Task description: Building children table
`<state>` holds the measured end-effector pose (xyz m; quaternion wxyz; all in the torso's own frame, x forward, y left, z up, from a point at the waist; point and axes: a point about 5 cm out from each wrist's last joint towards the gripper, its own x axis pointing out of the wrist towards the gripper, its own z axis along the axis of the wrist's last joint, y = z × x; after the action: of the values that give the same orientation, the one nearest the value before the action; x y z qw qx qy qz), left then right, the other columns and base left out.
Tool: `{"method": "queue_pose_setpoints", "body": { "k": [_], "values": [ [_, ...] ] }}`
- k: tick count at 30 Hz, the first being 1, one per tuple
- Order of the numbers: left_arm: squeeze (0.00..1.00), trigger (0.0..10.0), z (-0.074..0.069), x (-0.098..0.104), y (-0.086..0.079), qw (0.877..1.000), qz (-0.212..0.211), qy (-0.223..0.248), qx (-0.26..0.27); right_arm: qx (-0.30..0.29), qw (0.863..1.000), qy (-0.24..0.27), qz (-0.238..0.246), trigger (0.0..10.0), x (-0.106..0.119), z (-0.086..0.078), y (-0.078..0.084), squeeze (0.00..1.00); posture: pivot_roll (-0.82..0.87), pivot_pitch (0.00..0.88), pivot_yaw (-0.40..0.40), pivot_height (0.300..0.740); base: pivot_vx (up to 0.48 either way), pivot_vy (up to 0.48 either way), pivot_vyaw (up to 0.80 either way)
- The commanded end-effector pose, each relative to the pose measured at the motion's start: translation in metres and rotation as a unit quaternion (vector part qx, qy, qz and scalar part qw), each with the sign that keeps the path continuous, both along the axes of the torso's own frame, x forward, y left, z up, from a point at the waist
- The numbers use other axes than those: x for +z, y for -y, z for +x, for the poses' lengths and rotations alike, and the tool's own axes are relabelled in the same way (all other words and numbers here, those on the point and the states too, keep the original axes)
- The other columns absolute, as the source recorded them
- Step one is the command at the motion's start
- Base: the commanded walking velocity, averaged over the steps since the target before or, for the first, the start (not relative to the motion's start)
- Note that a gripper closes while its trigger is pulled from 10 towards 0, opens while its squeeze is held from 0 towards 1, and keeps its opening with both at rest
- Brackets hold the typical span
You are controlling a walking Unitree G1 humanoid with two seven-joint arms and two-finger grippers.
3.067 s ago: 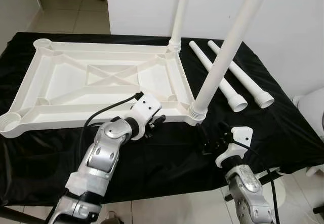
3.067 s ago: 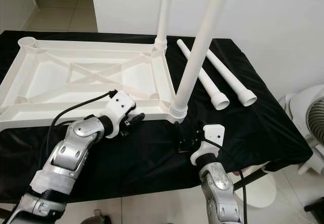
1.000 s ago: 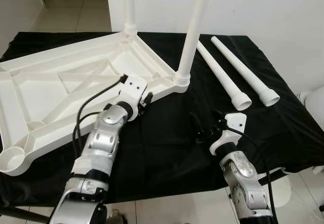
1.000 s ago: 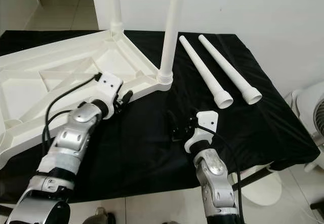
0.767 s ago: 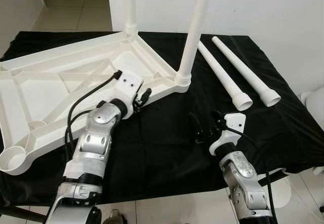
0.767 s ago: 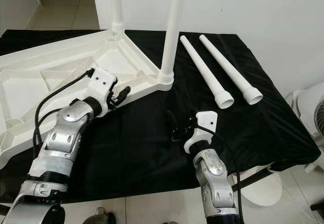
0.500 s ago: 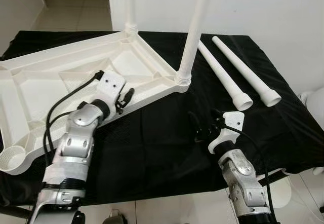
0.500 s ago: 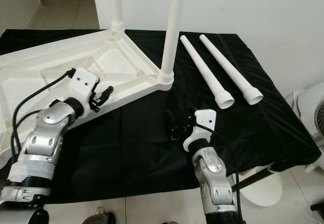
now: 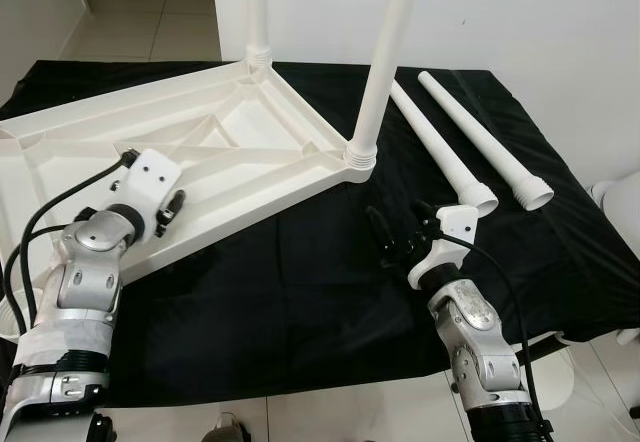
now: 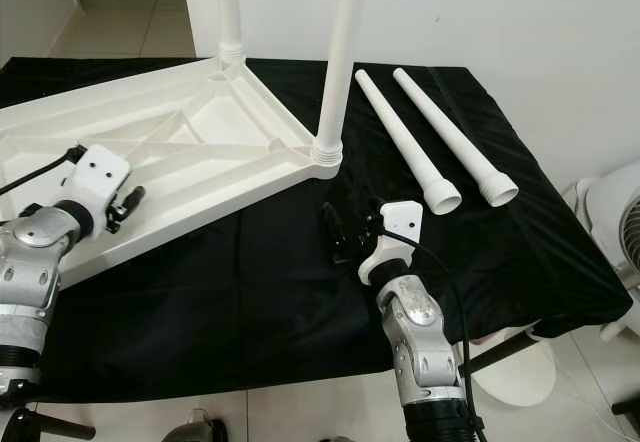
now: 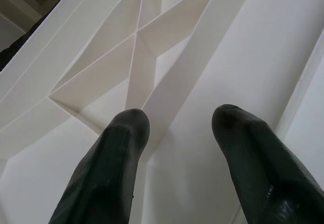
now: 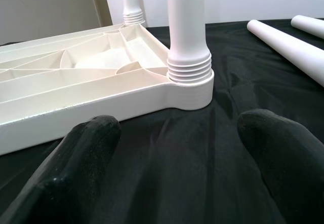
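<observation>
Hovering low over the black desk [image 9: 300,302], the right gripper [image 10: 345,234] spreads empty jaws toward the upturned white tabletop [image 9: 230,162]; the left gripper [image 11: 179,120], gaping, hangs above its ribbed underside. Two screwed-in legs [image 9: 385,52] stand upright; two loose legs [image 9: 470,152] lie beyond.

Left pincer [image 11: 177,133], fingers apart, above ribbed white tabletop underside [image 11: 202,46].

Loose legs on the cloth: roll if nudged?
Probably. The two loose legs are smooth round tubes lying flat on the black cloth, so a sideways nudge should roll them. Their flared threaded ends likely make them curve rather than run straight. They look hollow, so probably light.
</observation>
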<state>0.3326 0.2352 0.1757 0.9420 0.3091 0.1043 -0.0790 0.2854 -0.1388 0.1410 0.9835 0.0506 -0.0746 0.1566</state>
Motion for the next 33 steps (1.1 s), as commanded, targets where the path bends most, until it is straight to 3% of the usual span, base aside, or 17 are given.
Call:
{"method": "queue_pose_setpoints", "body": {
  "k": [1, 6, 10, 11, 12, 13, 14, 17, 20, 22, 29, 33],
  "values": [
    [0.0, 10.0, -0.002, -0.007, -0.014, 0.994, 0.028, 0.036, 0.102, 0.0, 1.0, -0.001, -0.004, 10.0, -0.002, 0.0, 0.002, 0.0, 0.09, 0.064, -0.064, 0.74, 0.0, 0.0, 0.0],
    [0.0, 10.0, -0.002, -0.007, -0.016, 0.993, 0.065, 0.031, 0.091, 0.001, 1.0, 0.0, -0.005, 10.0, -0.002, 0.002, 0.002, 0.0, 0.09, 0.055, -0.061, 0.74, 0.0, 0.0, 0.0],
    [0.0, 10.0, -0.004, -0.014, -0.007, 0.995, 0.095, 0.006, 0.042, 0.0, 1.0, 0.002, -0.007, 10.0, -0.001, 0.003, 0.003, 0.0, 0.09, 0.054, -0.058, 0.74, 0.0, 0.0, 0.0],
    [0.0, 10.0, -0.007, -0.021, 0.004, 0.996, 0.089, -0.013, 0.009, -0.001, 1.0, 0.003, -0.008, 10.0, -0.001, 0.004, 0.004, 0.0, 0.08, 0.056, -0.056, 0.74, 0.0, 0.0, 0.0],
    [0.0, 10.0, -0.007, -0.021, 0.004, 0.996, 0.089, -0.013, 0.009, -0.001, 1.0, 0.003, -0.008, 10.0, -0.001, 0.004, 0.004, 0.0, 0.08, 0.056, -0.056, 0.74, 0.0, 0.0, 0.0],
    [0.0, 10.0, -0.01, -0.026, 0.017, 0.997, 0.07, -0.029, -0.027, -0.003, 1.0, 0.003, -0.008, 10.0, -0.001, 0.004, 0.005, 0.0, 0.08, 0.057, -0.054, 0.74, 0.0, 0.0, 0.0],
    [0.0, 10.0, -0.01, -0.026, 0.017, 0.997, 0.07, -0.029, -0.027, -0.003, 1.0, 0.003, -0.008, 10.0, -0.001, 0.004, 0.005, 0.0, 0.08, 0.057, -0.054, 0.74, 0.0, 0.0, 0.0],
    [0.0, 10.0, -0.014, -0.03, 0.042, 0.995, 0.032, -0.044, -0.083, -0.004, 1.0, 0.003, -0.006, 10.0, -0.001, 0.005, 0.005, 0.0, 0.08, 0.059, -0.051, 0.74, 0.0, 0.0, 0.0],
    [0.0, 10.0, -0.015, -0.03, 0.047, 0.994, 0.025, -0.043, -0.094, -0.004, 1.0, 0.003, -0.006, 10.0, -0.001, 0.005, 0.005, 0.0, 0.08, 0.059, -0.051, 0.74, 0.0, 0.0, 0.0],
    [0.0, 10.0, -0.015, -0.03, 0.067, 0.99, 0.001, -0.048, -0.132, -0.004, 1.0, 0.004, -0.004, 10.0, -0.001, 0.006, 0.004, 0.0, 0.09, 0.061, -0.051, 0.74, 0.0, 0.0, 0.0],
    [0.0, 10.0, -0.014, -0.026, 0.093, 0.984, -0.022, -0.044, -0.173, -0.002, 1.0, 0.007, -0.001, 10.0, 0.001, 0.008, 0.002, 0.0, 0.08, 0.065, -0.044, 0.74, 0.0, 0.0, 0.0],
    [0.0, 10.0, -0.012, -0.023, 0.118, 0.977, -0.054, -0.043, -0.199, -0.005, 1.0, 0.009, 0.002, 10.0, 0.001, 0.009, 0.001, 0.0, 0.08, 0.069, -0.036, 0.74, 0.0, 0.0, 0.0]
  ]
}}
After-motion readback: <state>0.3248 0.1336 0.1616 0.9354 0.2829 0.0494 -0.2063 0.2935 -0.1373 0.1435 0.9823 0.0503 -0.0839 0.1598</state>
